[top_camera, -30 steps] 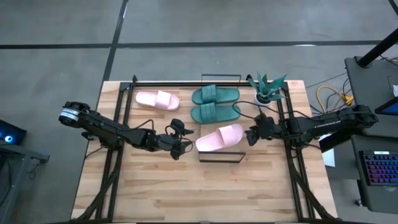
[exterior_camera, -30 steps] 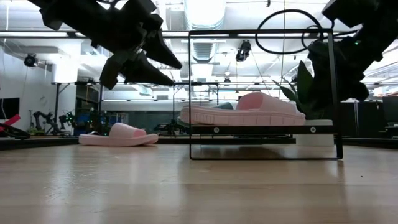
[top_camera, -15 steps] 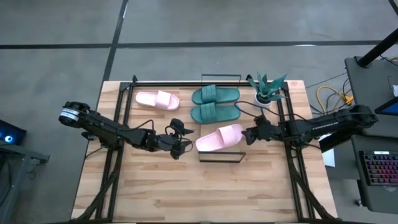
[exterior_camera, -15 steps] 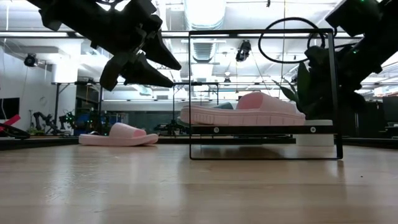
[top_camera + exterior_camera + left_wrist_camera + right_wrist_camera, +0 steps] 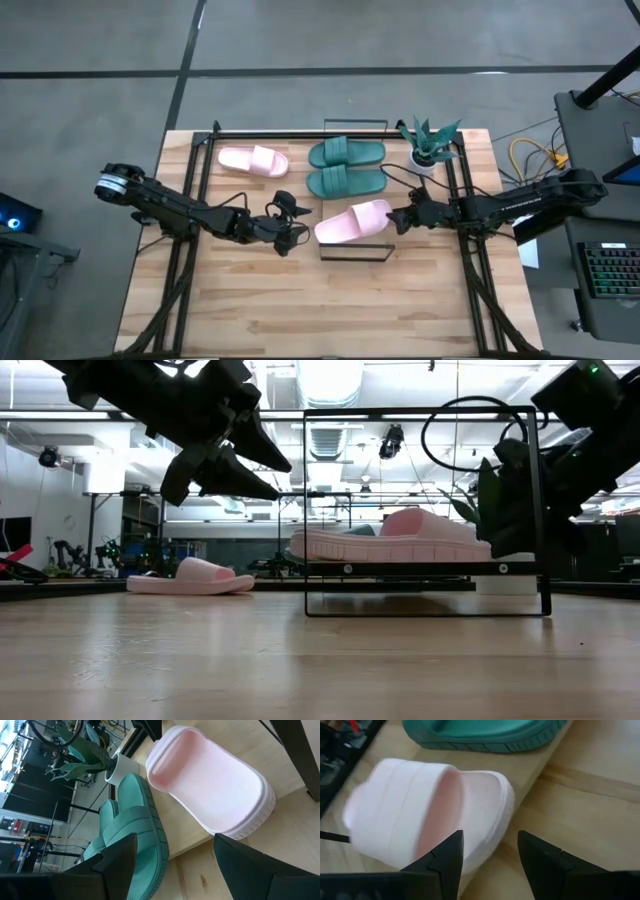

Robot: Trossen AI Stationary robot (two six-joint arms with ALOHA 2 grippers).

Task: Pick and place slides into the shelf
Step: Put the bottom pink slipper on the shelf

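One pale pink slide (image 5: 353, 221) lies on the shelf's wood plank (image 5: 385, 238), beside two teal slides (image 5: 346, 168) farther back on it. The second pink slide (image 5: 253, 160) rests sole down on the table at the far left. My left gripper (image 5: 292, 226) hovers open just left of the shelf, with the pink slide's heel end (image 5: 215, 785) ahead of its fingers. My right gripper (image 5: 399, 219) stands open close to that slide's strap end (image 5: 420, 805), coming from the right and slanting down; no touch shows.
A potted plant (image 5: 432, 142) stands at the far right, behind my right gripper. The shelf's thin black wire frame (image 5: 537, 510) rises at its near corners. Black rails (image 5: 178, 270) run along both sides of the table. Bare tabletop lies toward the near edge.
My right gripper has sunk and tipped up nearer to level, edging toward the strap end of the pink slide on the shelf. Its fingers have stayed open. The slides have not moved.
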